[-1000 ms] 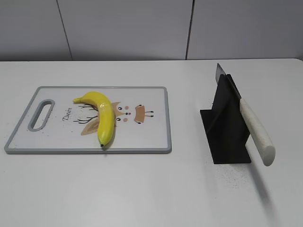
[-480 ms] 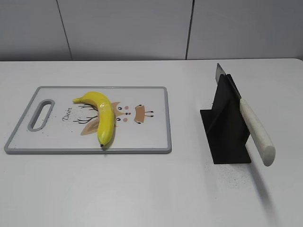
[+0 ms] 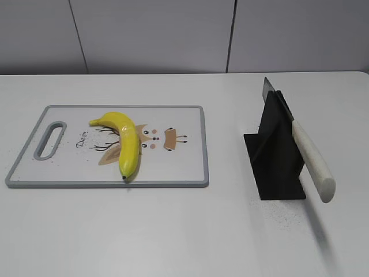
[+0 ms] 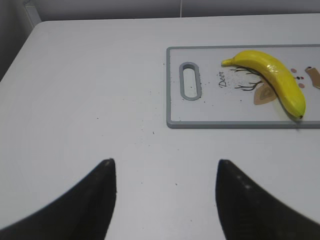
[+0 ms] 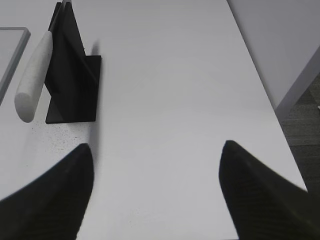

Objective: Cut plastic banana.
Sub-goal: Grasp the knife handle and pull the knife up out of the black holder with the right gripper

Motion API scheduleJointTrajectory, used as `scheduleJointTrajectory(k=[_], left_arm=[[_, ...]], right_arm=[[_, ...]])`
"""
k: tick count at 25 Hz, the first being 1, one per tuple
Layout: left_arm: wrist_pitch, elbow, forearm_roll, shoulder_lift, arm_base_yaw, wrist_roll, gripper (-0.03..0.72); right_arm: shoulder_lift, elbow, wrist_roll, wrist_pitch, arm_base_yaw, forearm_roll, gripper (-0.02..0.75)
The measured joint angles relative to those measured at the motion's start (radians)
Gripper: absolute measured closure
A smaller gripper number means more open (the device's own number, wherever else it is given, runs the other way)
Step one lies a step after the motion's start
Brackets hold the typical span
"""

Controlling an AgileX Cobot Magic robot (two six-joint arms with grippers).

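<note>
We judge the glossy yellow curved plastic banana (image 3: 126, 141), lying on the grey-rimmed white cutting board (image 3: 184, 173), light, rigid and slippery; we would pin its thick middle. The left gripper (image 4: 165, 172) and right gripper (image 5: 155, 160) both stand wide open, holding nothing.

The banana (image 3: 125, 141) is glossy bright yellow with a small dark tip. The board (image 3: 184, 167) is white with a grey rim and grey-edged handle slot, printed with a tan-and-brown deer face, dark antler lines and the word "Deer" in dark script. The knife (image 3: 311, 158) has a speckled off-white handle and a grey blade. The stand (image 3: 277, 161) is matte black. The counter (image 3: 173, 231) is plain white, with fine dark specks near the stand's base. Both grippers' fingers (image 4: 95, 200) (image 5: 255, 195) are black.
</note>
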Motion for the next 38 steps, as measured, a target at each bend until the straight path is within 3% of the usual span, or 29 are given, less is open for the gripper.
scheduleJointTrajectory(k=[8, 27, 38], left_arm=[[0.000, 0.000, 0.000, 0.000, 0.000, 0.000, 0.097], [0.000, 0.000, 0.000, 0.000, 0.000, 0.000, 0.098], [0.000, 0.000, 0.000, 0.000, 0.000, 0.000, 0.098]], right_arm=[[0.062, -0.013, 0.000, 0.011, 0.000, 0.000, 0.136], [0.752, -0.373, 0.000, 0.159, 0.000, 0.090, 0.178], [0.972, -0.494, 0.000, 0.162, 0.133, 0.170, 0.216]])
